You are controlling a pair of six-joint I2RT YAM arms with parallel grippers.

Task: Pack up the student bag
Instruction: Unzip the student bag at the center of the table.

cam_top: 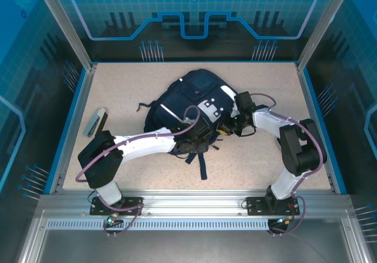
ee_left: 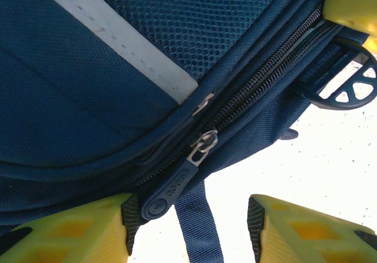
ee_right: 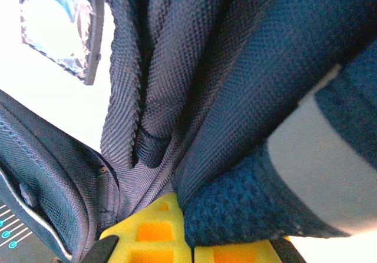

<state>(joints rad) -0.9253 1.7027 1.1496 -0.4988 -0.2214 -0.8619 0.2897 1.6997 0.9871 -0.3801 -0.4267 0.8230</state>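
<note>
The bag (cam_top: 194, 98) lay flat in the middle of the worktop (cam_top: 118, 86), with both arms reaching to its near edge. The right fingers (ee_right: 153, 233) were clenched on a fold of its navy fabric, pinching it tight. The left fingers (ee_left: 70, 230) stood apart, grasping nothing. The zip pull (ee_left: 171, 193) and a strap (ee_left: 197, 227) lay in the gap between them, untouched by either pad.

From the left wrist, the teeth running up and right from the slider (ee_left: 203, 140) looked parted. What lay on the slider's other side was too dark to tell.

As a judgement, the task seemed well along. The bag looked full and its zip still at least partly open, and the right arm seemed to be steadying the fabric during work on the zip. A flat item (cam_top: 94, 122) lay well apart from the bag near the worktop's left wall. Whether it belonged in the bag could not be told. If it did, packing was not finished.
</note>
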